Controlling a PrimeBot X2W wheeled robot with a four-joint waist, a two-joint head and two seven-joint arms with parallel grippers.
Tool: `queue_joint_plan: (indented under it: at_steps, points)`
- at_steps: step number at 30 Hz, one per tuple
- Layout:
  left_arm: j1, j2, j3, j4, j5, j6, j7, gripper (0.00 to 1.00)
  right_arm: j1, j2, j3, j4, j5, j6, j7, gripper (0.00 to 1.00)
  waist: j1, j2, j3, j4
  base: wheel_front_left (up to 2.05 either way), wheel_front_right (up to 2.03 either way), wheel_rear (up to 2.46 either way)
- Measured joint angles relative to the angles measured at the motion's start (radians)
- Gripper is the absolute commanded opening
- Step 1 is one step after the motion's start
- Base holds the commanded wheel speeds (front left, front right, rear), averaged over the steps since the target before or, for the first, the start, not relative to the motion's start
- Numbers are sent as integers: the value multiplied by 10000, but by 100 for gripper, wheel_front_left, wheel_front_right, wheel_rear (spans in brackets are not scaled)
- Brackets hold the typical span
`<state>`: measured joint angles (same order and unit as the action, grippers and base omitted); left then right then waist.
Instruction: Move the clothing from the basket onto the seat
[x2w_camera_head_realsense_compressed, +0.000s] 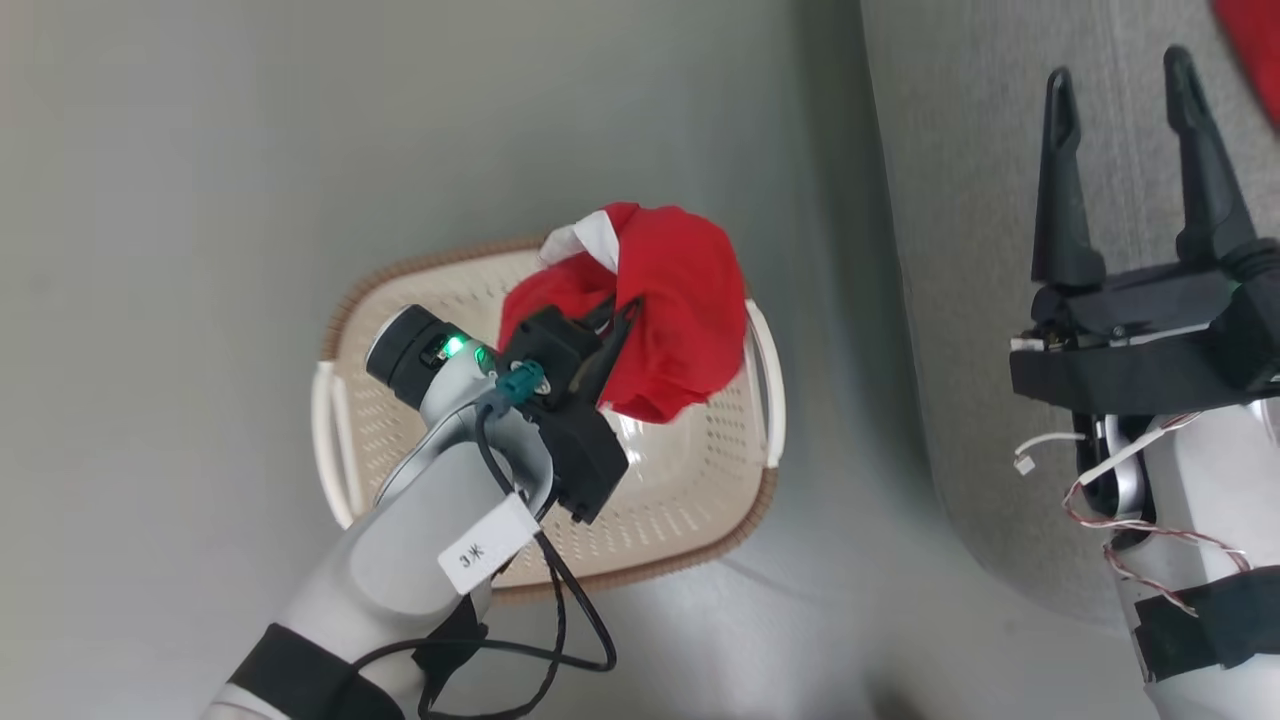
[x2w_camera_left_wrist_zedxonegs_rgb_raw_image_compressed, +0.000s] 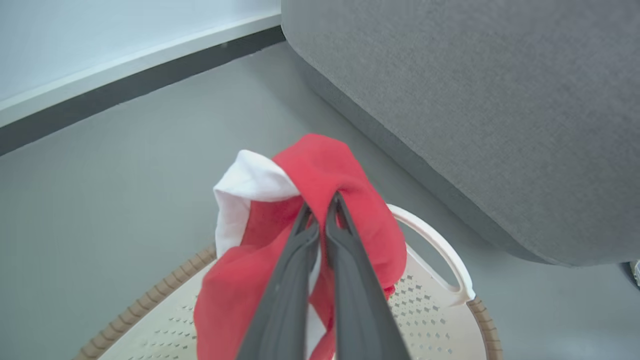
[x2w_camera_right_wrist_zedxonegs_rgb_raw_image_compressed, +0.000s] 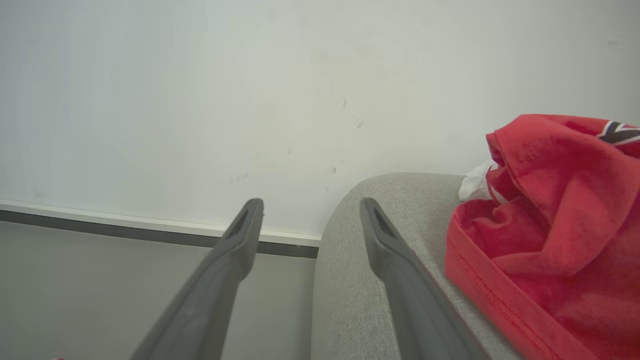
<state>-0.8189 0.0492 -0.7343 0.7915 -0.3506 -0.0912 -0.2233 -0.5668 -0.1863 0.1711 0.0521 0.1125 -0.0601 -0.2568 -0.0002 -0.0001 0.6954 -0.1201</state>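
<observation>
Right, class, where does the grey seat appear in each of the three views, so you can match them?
Head view: the seat fills the right side, behind the right claw.
Left wrist view: upper right, beyond the basket.
Right wrist view: lower middle and right, under red clothing.
Shared landmark: the grey floor beside it.

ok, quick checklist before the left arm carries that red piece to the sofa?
1. Grip: left end effector shut on the red-and-white garment: ok.
2. Garment's lower folds above the basket rim: cannot tell.
3. Right end effector open, holding nothing: ok.
4. Bare sofa fabric beside the other red garment lying there: ok.
5. Floor between basket and sofa free of obstacles: ok.
</observation>
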Motion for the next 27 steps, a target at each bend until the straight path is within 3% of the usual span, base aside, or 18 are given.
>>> queue_joint_plan:
  at_steps: [15, 27]
  points:
    - [-421, -67, 142, -426, -665, 134, -230, 0, 558, 230, 290, 1089, 15, 291, 0, 100, -1, 0, -2204, 853, 0, 0, 0]
    - [-491, -105, 380, -412, -696, 107, -261, 0, 1378, 617, 1074, 2288, 82, 894, 2, 100, 0, -1, -4188, 1274, 0, 0, 0]
